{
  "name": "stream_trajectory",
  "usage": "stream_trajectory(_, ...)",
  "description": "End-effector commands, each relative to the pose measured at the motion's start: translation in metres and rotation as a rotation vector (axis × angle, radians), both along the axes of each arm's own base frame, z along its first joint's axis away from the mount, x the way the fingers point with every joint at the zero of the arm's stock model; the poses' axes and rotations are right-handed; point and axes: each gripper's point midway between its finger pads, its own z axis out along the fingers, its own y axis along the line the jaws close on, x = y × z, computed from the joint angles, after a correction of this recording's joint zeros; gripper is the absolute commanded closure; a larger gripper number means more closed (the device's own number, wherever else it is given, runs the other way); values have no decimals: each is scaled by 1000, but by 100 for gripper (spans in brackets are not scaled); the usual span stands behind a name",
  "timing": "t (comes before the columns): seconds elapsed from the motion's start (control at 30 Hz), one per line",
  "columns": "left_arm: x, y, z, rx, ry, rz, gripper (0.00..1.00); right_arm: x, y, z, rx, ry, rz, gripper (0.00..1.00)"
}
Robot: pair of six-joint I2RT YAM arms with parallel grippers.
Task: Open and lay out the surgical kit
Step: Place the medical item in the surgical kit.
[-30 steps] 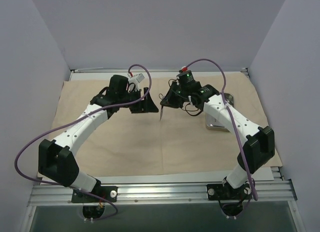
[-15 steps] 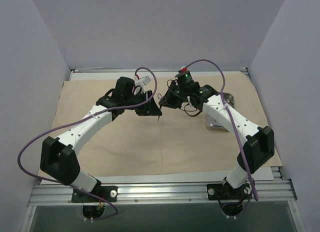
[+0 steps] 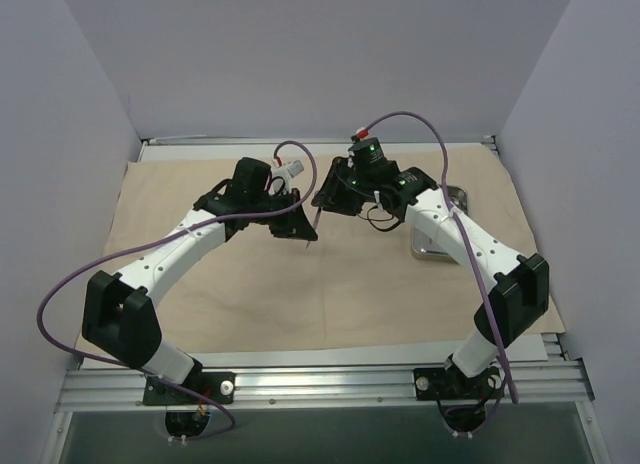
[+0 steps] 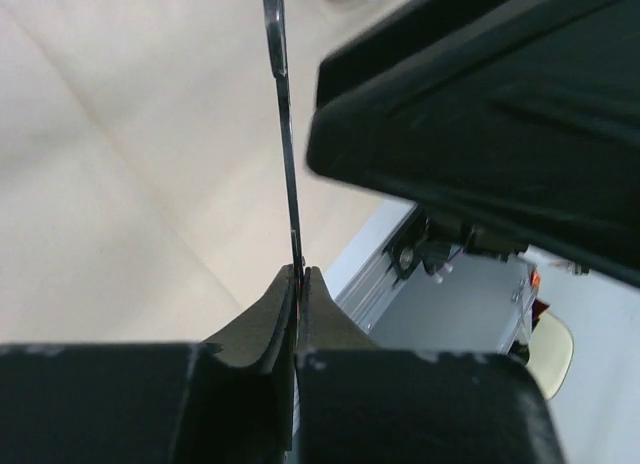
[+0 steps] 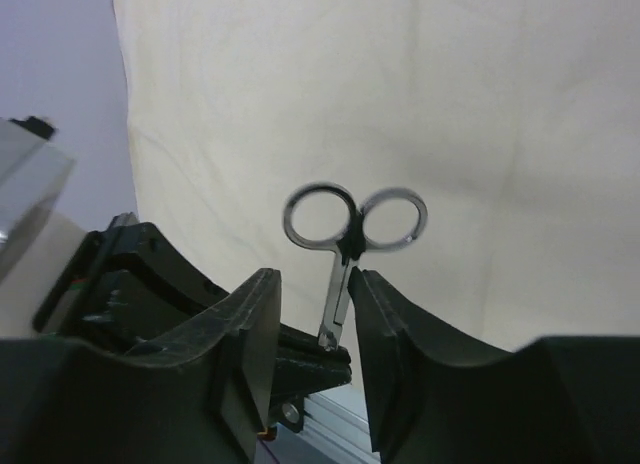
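Beige cloth wrap (image 3: 250, 284) lies spread flat over the desk (image 3: 300, 356), just as it did a second ago. Above its middle, the left arm's fingers (image 4: 262, 319) stood wide open a second ago. They have since closed tight on the thin end of a slim silver ring-handled steel instrument (image 4: 286, 134); I cannot tell whether it is scissors or forceps. It is held in the air over the cloth, rings toward the right arm. The right arm's fingers (image 5: 245, 324), clamped on it before, now stand apart with its shank between them. Farther right, the small shiny rectangular steel tray (image 3: 432, 252) sits on the cloth, unmoved and partly hidden under the right arm.
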Motion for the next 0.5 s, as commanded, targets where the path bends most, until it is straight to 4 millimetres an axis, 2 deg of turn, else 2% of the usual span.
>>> stream_trajectory(0.0,-16,7,19,11,-19,-99,98,-3,-5,58,-27,-238,134,62)
stream_trajectory(0.13,-40,19,19,43,22,-147,98,-16,-22,66,-177,-422,289,58)
stream_trajectory(0.17,-49,22,14,45,49,-157,98,-19,-27,56,-245,-463,345,58)
stream_trajectory(0.2,-54,23,13,40,65,-165,98,-30,-31,65,-266,-523,373,57)
stream_trajectory(0.23,-63,23,18,13,72,-182,98,-31,-33,71,-292,-602,378,57)
stream_trajectory(0.27,-70,26,12,12,101,-186,98,-36,-36,73,-324,-658,394,58)
stream_trajectory(0.3,-75,26,13,1,120,-188,98,-49,-46,70,-369,-726,426,58)
stream_trajectory(0.33,-82,27,18,-24,123,-203,98,-51,-51,74,-378,-777,423,54)
stream_trajectory(0.37,-86,27,17,-35,135,-210,98,-57,-54,72,-390,-797,455,50)
stream_trajectory(0.43,-98,28,17,-54,160,-227,98,-68,-59,69,-452,-864,563,51)
stream_trajectory(0.47,-103,27,19,-75,169,-246,98,-81,-56,60,-453,-859,658,51)
